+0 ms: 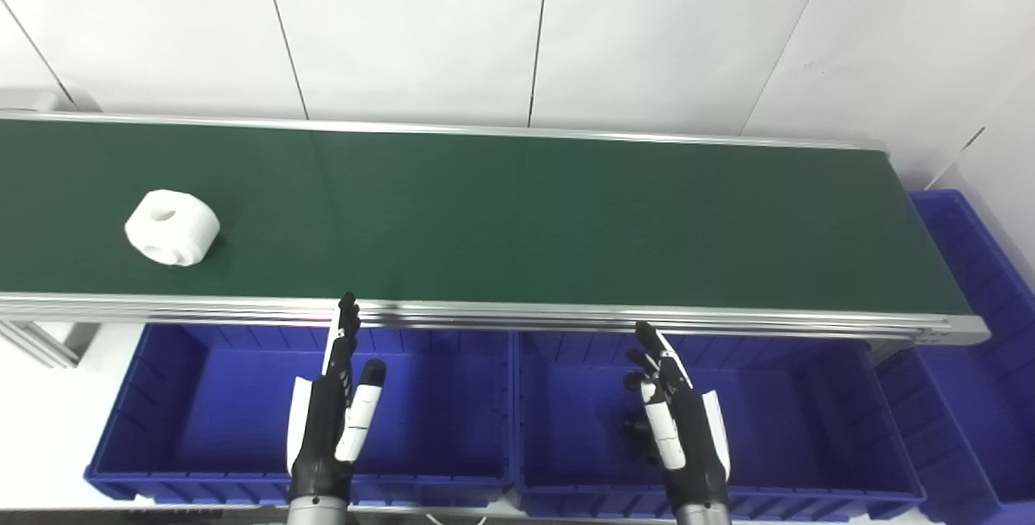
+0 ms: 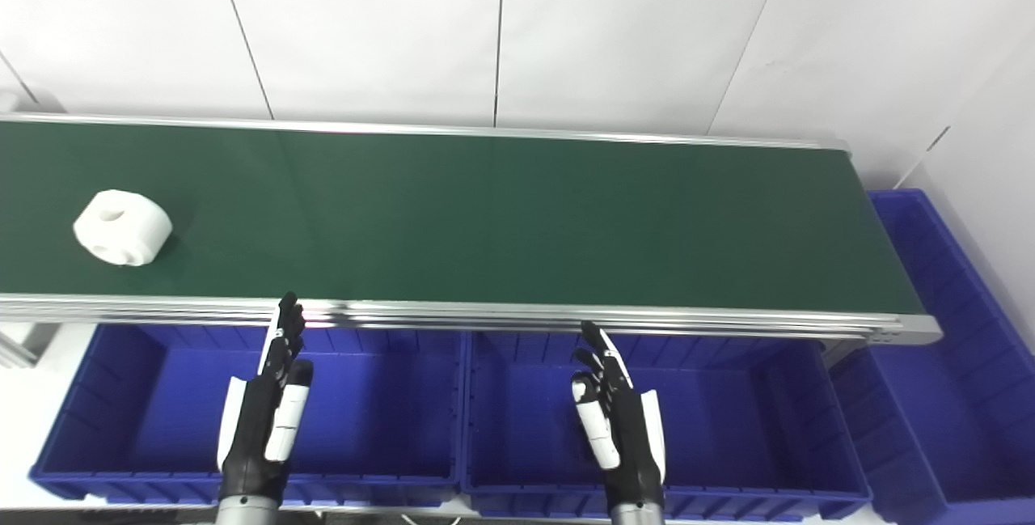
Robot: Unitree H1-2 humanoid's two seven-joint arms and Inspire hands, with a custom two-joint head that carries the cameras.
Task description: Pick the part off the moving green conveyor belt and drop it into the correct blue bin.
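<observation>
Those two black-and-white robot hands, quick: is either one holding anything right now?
Left hand: open, holding nothing, over a blue plastic bin.
Right hand: open, holding nothing.

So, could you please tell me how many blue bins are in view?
3: left bin below the belt, middle bin beside it, right bin past the belt's right end, partly cut off.

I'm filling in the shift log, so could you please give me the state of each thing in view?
white part: lying on the belt's left end, not held
conveyor belt: carrying only that part
left hand: open, holding nothing, over the left bin
right hand: open, holding nothing, over the middle bin
left bin: nothing seen inside
middle bin: a black object seen inside
right bin: partly cut off
</observation>
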